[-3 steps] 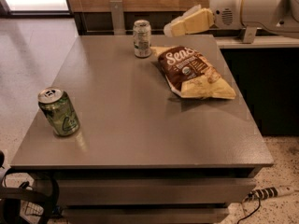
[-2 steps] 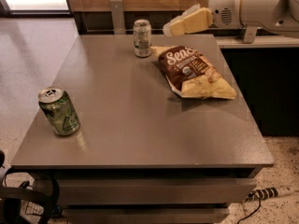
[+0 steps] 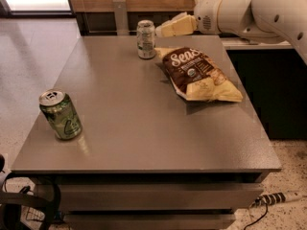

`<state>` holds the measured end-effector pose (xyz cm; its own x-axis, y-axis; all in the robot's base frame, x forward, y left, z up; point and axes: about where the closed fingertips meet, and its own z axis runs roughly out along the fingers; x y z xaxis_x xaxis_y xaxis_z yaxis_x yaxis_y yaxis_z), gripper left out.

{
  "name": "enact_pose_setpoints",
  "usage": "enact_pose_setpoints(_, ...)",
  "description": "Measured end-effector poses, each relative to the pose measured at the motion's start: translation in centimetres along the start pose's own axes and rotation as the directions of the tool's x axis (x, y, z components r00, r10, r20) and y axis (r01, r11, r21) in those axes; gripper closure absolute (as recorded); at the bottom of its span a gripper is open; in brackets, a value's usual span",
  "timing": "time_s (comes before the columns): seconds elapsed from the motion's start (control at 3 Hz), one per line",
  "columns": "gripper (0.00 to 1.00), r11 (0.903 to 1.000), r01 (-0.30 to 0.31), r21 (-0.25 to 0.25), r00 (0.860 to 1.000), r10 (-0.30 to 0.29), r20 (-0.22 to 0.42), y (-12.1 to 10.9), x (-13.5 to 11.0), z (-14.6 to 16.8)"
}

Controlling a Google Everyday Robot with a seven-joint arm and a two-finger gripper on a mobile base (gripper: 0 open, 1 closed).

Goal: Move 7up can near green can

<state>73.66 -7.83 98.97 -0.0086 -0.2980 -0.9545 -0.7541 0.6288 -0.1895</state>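
The 7up can (image 3: 146, 39), pale silvery-white with dark green patches, stands upright at the far edge of the grey table (image 3: 134, 128). The green can (image 3: 61, 115) stands at the table's near left, tilted a little in this view. My gripper (image 3: 175, 27), cream-coloured on a white arm (image 3: 249, 13), hovers at the far edge just right of the 7up can, pointing left at it with a small gap between them. It holds nothing that I can see.
A brown and yellow chip bag (image 3: 199, 73) lies on the table's far right, just below the gripper and next to the 7up can. A dark cabinet (image 3: 268, 90) stands to the right. A power strip (image 3: 276, 199) lies on the floor.
My gripper has moved slightly left, closer to the 7up can. The cans and the chip bag have not moved.
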Motion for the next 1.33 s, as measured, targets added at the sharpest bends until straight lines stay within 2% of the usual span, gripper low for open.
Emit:
enact_pose_setpoints(0.33, 0.0, 0.9995, -0.032, -0.007, 0.999, 0.032, 0.01, -2.2, 1.5, 5.6)
enact_pose_setpoints(0.67, 0.0, 0.9992, -0.037, -0.015, 0.999, 0.037, 0.014, -2.6, 2.1, 8.4)
enact_pose_setpoints(1.33, 0.0, 0.9917, -0.123, -0.036, 0.99, 0.125, 0.069, -1.8, 6.3, 14.3)
